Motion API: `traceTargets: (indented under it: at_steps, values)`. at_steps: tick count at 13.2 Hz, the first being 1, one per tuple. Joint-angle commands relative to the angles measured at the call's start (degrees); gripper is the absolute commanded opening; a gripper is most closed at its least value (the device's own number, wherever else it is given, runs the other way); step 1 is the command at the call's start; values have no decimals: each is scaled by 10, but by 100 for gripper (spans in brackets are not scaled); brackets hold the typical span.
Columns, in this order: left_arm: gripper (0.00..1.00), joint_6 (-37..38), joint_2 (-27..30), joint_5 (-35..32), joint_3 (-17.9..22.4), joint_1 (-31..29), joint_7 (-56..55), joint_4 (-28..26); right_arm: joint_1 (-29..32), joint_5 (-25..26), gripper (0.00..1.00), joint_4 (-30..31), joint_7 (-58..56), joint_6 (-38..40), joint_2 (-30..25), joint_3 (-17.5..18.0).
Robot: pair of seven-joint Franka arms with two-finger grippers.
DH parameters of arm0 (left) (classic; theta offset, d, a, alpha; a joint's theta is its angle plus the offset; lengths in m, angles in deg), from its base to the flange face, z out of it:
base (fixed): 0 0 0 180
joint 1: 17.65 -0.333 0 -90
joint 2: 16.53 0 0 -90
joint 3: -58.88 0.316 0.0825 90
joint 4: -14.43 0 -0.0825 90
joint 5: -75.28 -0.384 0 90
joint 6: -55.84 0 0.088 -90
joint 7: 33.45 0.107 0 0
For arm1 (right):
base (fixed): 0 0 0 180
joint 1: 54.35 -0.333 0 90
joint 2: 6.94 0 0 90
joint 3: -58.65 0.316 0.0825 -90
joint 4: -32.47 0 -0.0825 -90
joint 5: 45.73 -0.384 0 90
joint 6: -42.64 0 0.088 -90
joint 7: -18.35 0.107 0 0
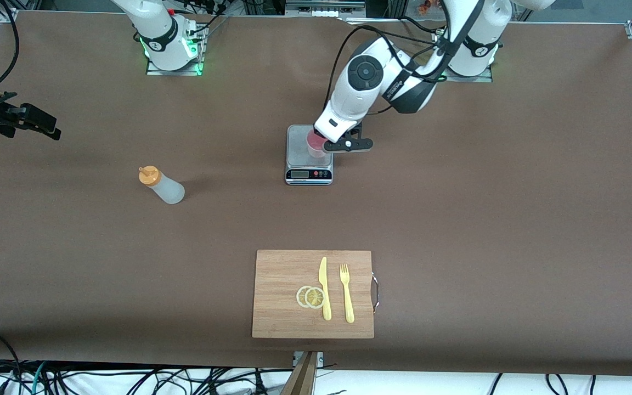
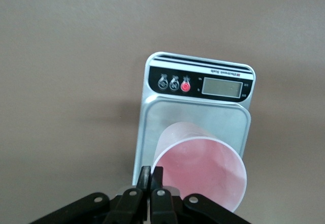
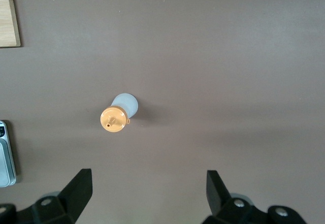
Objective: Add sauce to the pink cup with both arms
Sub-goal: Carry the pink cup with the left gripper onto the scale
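Note:
The pink cup [image 1: 314, 144] [image 2: 203, 168] is held over the plate of a small kitchen scale [image 1: 309, 174] [image 2: 200, 87] in the middle of the table. My left gripper [image 1: 328, 145] [image 2: 151, 172] is down at the cup and shut on its rim, one finger inside and one outside. The sauce bottle [image 1: 162, 185] [image 3: 119, 115], whitish with an orange cap, stands upright toward the right arm's end of the table, a little nearer to the front camera than the scale. My right gripper [image 3: 148, 183] hangs open high over the table near the bottle, holding nothing.
A wooden cutting board [image 1: 283, 274] [image 3: 6, 16] lies near the table's front edge. On it are a yellow knife [image 1: 324, 288], a yellow fork [image 1: 346, 293] and two lemon slices [image 1: 310, 297]. The scale's edge [image 3: 5, 153] shows in the right wrist view.

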Motion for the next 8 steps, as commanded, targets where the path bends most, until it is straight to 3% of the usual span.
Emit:
traceTargets:
  at_steps: [1, 5, 6, 7, 8]
  values:
    - [0, -23, -23, 2, 8, 22, -27, 15, 4, 1, 99, 11, -6, -2, -12, 1]
    - [0, -33, -30, -7, 9, 31, -42, 15, 4, 1, 99, 8, -7, -2, -8, 1]
    - [14, -33, -30, -7, 9, 30, -41, 15, 4, 1, 99, 8, -8, -2, -8, 1]
    - [38, -32, -29, -7, 10, 29, -41, 15, 4, 1, 99, 8, -8, -2, -8, 1]
    - [53, -32, -28, -6, 10, 27, -42, 15, 4, 1, 99, 8, -8, -2, -8, 1]
